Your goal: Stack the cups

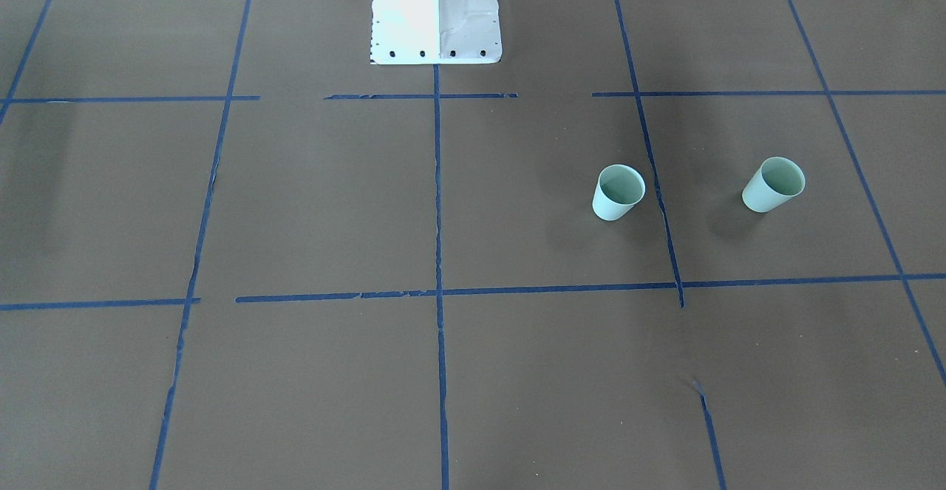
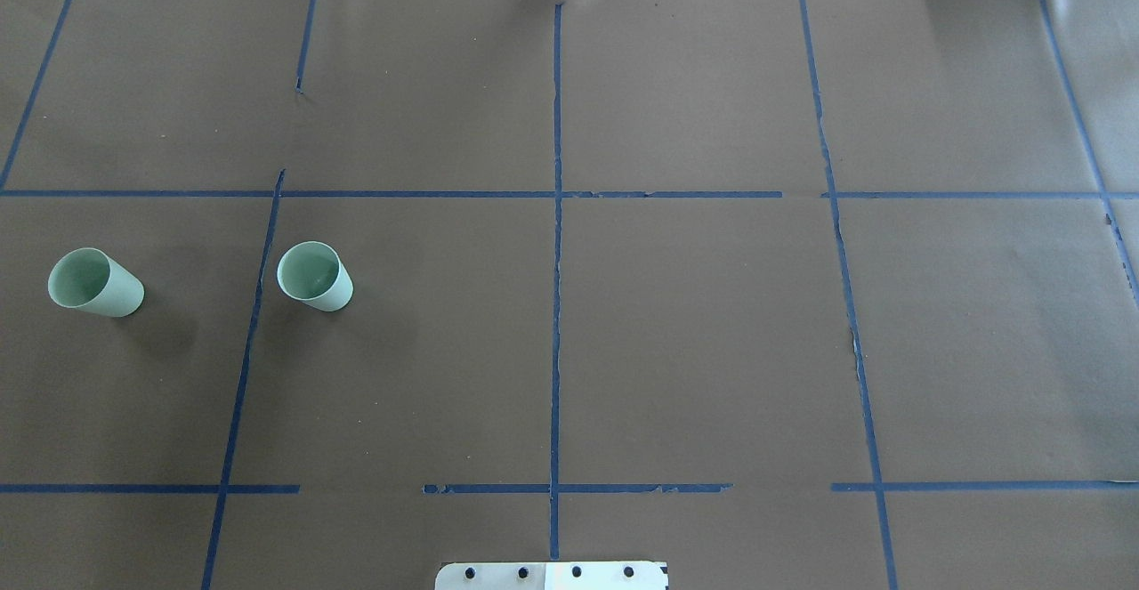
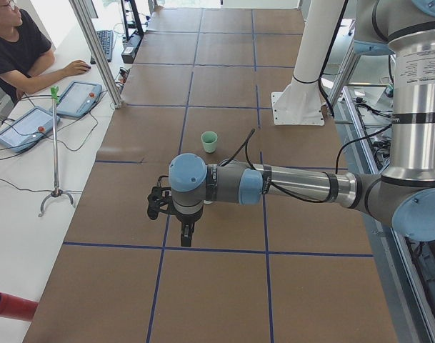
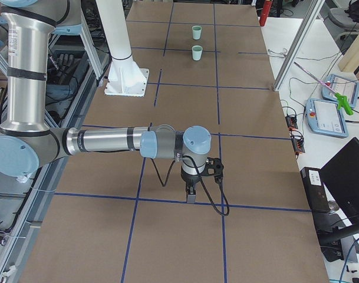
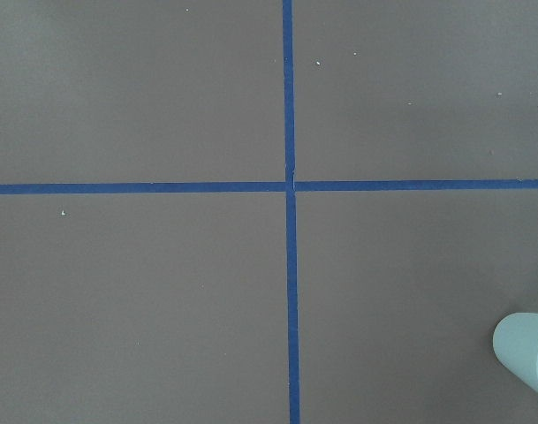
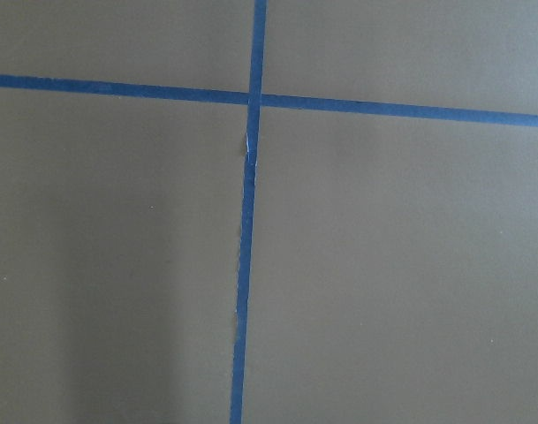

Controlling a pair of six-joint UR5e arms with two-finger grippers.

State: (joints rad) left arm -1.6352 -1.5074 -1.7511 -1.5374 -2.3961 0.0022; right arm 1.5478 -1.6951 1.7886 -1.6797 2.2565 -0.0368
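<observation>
Two pale mint-green cups stand upright and apart on the brown table, on the robot's left side. One cup (image 1: 618, 192) (image 2: 314, 276) is nearer the middle; the other cup (image 1: 773, 185) (image 2: 95, 283) is farther out. Both show far off in the exterior right view (image 4: 197, 53) (image 4: 196, 32). One cup's rim shows at the left wrist view's lower right edge (image 5: 526, 353). My left gripper (image 3: 183, 232) shows only in the exterior left view, above the table near the cups. My right gripper (image 4: 191, 193) shows only in the exterior right view, far from the cups. I cannot tell whether either is open.
The white robot base (image 1: 436, 17) stands at the table's robot side. Blue tape lines (image 2: 556, 305) form a grid on the brown cover. An operator (image 3: 17, 50) sits at a side table with tablets (image 3: 78, 98), past the table's far edge.
</observation>
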